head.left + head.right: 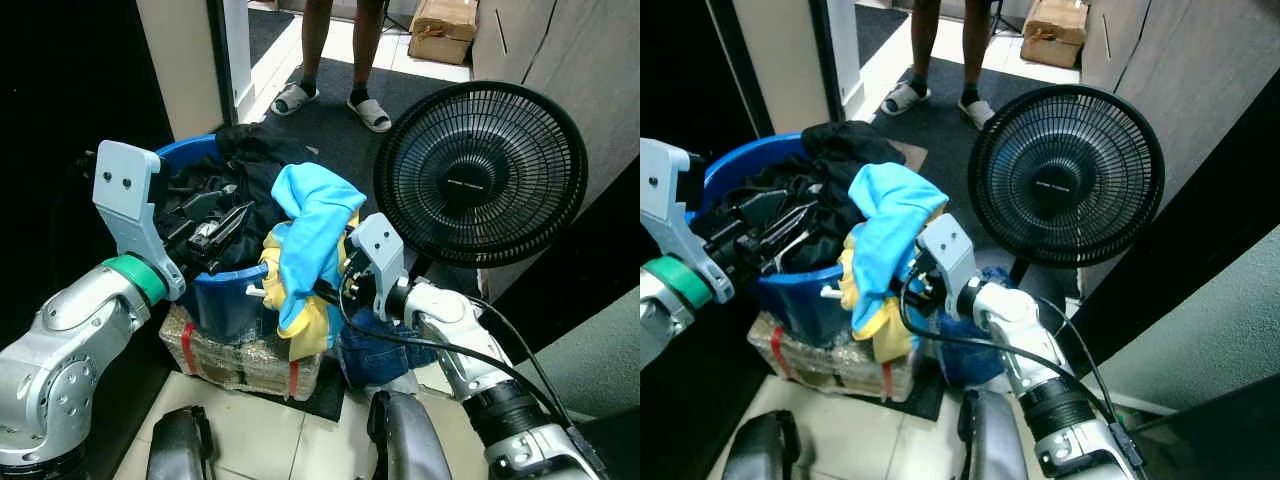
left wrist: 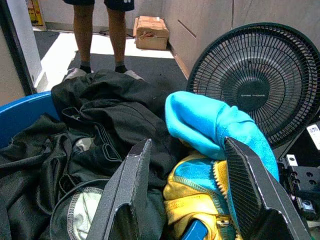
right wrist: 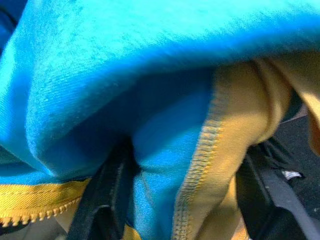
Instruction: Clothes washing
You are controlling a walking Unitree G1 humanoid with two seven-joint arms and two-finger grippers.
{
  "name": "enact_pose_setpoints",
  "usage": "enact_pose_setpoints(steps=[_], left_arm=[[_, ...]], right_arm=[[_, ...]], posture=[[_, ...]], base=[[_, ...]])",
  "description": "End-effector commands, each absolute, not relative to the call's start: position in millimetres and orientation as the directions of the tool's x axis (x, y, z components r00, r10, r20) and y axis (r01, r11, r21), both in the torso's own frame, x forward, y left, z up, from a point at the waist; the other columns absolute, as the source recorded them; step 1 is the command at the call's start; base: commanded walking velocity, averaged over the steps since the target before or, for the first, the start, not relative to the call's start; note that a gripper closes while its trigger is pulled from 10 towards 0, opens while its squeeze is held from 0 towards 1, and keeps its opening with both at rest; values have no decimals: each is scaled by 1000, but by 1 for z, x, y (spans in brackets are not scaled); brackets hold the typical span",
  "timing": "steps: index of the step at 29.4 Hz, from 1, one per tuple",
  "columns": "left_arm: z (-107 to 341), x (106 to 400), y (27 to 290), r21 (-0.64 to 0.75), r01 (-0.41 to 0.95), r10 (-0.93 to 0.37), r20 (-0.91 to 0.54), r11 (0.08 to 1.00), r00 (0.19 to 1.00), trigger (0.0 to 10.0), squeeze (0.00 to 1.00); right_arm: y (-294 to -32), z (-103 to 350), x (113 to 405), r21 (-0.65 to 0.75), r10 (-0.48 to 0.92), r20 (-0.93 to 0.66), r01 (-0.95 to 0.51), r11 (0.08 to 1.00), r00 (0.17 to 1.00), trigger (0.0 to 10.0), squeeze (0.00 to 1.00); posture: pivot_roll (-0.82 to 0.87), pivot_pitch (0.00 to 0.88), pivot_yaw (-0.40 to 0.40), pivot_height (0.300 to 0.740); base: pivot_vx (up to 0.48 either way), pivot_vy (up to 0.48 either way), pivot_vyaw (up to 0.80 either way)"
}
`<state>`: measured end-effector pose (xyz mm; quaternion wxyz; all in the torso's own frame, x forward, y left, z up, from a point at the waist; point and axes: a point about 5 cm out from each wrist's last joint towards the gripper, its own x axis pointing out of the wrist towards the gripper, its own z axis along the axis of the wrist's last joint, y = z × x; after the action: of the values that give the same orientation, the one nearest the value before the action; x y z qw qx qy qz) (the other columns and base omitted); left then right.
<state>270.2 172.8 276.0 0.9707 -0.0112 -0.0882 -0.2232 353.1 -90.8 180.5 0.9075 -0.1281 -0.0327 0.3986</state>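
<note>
The left arm [image 1: 60, 340] is bent at the elbow and reaches forward and upward, with a green ring at the wrist. The left gripper [image 2: 187, 192] has its two black fingers [image 2: 127, 200] spread apart, with nothing held between them. The right arm [image 1: 470, 350] stretches forward and toward the middle, a black cable running along it. The right gripper [image 3: 180, 185] has its fingers [image 3: 102, 200] apart, with blue and yellow cloth pressed between them.
</note>
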Motion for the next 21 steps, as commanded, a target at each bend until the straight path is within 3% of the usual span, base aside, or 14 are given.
enact_pose_setpoints(steps=[1, 8, 21], left_arm=[[272, 268, 175, 1, 432, -426, 163, 902, 890, 10000, 0], [272, 271, 177, -8, 412, -406, 161, 911, 900, 10000, 0], [271, 273, 178, -14, 394, -388, 155, 919, 909, 10000, 0]], right_arm=[[-92, 183, 354, -257, 729, -24, -709, 657, 684, 0, 0], [-95, 188, 356, -250, 723, 1, -700, 669, 691, 0, 0], [-98, 204, 357, -110, 706, 144, -698, 707, 693, 0, 0]], posture=[[133, 189, -37, 510], [127, 188, -34, 510], [128, 185, -29, 510]], base=[[0, 0, 0], [0, 0, 0], [0, 0, 0]])
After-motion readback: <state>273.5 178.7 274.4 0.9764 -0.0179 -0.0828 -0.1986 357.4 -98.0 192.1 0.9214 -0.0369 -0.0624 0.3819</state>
